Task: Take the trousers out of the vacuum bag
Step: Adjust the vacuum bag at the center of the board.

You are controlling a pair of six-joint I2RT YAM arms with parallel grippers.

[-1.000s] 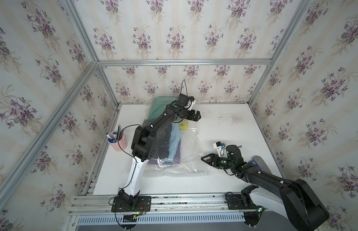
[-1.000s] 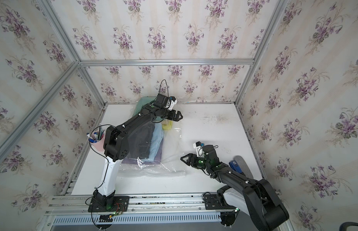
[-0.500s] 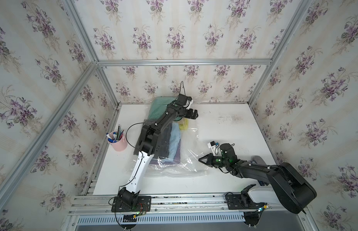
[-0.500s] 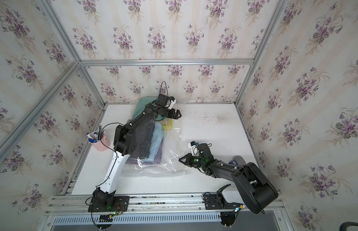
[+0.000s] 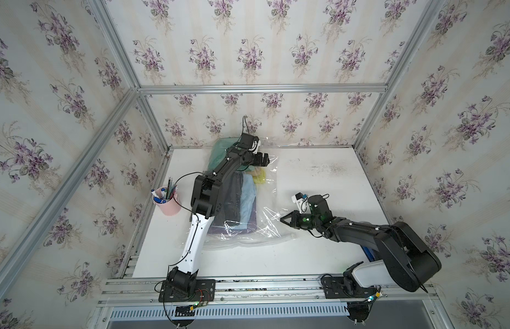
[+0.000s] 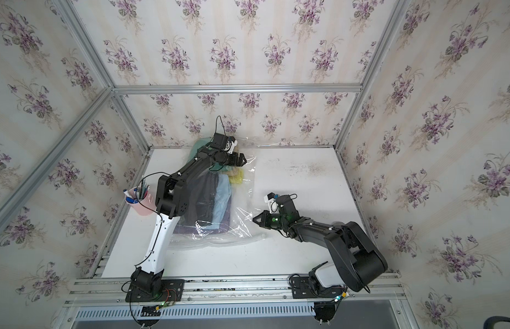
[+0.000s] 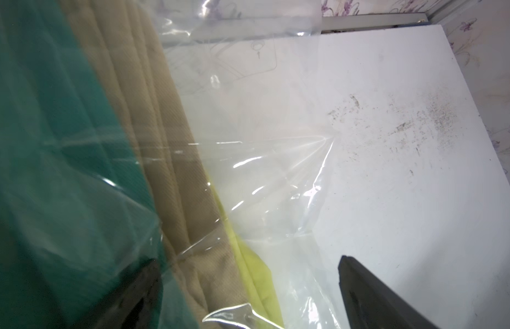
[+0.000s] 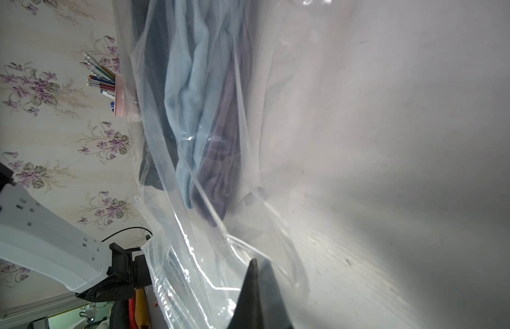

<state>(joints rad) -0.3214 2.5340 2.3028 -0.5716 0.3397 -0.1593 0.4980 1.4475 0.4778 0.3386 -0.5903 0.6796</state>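
Nearest the front rail, the zip-seal edge (image 5: pixel 248 244) of the vacuum bag (image 5: pixel 269 196) lies flat on the white table (image 5: pixel 319 182). Just beyond it, at the bag's corner, the right gripper (image 5: pixel 282 220) is clenched tight, and the creases in the film run towards its tip. The right wrist view shows the two fingers pressed together with a fold of clear film at their point, so I judge it is grasping the bag and no cloth.

The trousers are all inside the bag. The purple pair (image 8: pixel 219 171), the light blue pair (image 5: pixel 247 199) and the dark grey pair (image 5: pixel 233 196) lie side by side in its nearer half. A pink pen cup (image 5: pixel 169 203) stands beside the bag, close to the left arm.

Farther back lie the yellow pair (image 5: pixel 260 178), the khaki pair (image 7: pixel 168 142) and the teal pair (image 7: pixel 48 114), all under film. The left gripper (image 5: pixel 265 159) hangs over them, spread wide and holding nothing.

The film is thin and slick, so a pull may slip it out of the shut fingers or tear it. If both layers are pinched, the mouth stays closed. Should the left gripper close here, it would nip film along with cloth and drag the whole bag, and its arm could tip the cup
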